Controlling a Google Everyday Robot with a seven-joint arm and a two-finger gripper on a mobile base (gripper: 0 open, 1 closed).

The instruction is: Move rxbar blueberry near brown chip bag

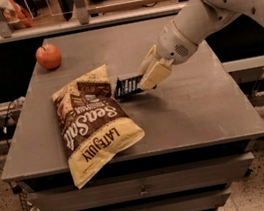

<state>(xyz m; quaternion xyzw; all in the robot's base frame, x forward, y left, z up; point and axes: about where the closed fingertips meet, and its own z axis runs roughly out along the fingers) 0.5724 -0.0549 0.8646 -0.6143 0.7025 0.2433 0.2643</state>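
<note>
The brown chip bag (94, 127) lies flat on the left half of the grey table (194, 112), its cream end hanging over the front edge. My gripper (148, 76), on the white arm coming in from the upper right, is opening on the rxbar blueberry (127, 86), a small dark navy bar. It is letting go of the bar just above the table, the bar's left end right beside the bag's upper right edge. I cannot tell whether the bar touches the bag.
A red apple (49, 56) sits at the table's back left corner. Drawers (142, 192) run below the tabletop. A shelf rail (82, 22) with an orange packet (17, 13) stands behind the table.
</note>
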